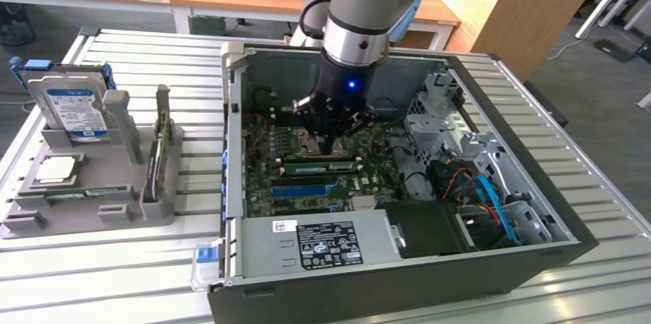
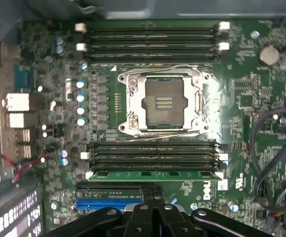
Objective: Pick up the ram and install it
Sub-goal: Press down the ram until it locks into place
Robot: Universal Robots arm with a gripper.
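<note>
The ram (image 2: pixel 152 174) is a long green stick lying in the slot of the lower memory bank that is nearest the blue connector, on the motherboard inside the open PC case. In the exterior view the ram (image 1: pixel 323 165) shows as a green strip just below the gripper. My gripper (image 1: pixel 331 143) hangs inside the case over the board, close to the CPU socket (image 2: pixel 163 102). Seen from the wrist, the gripper (image 2: pixel 155 191) is shut, its black fingers pressed together with nothing between them, right beside the ram's middle. Whether the tips touch the ram I cannot tell.
The case walls (image 1: pixel 232 149) surround the gripper, with a drive cage and cables (image 1: pixel 478 179) on the exterior view's right. A grey rack (image 1: pixel 91 187) at the left holds a hard drive (image 1: pixel 73 107), a silver CPU chip (image 1: pixel 56 170) and a thin upright board (image 1: pixel 160 137).
</note>
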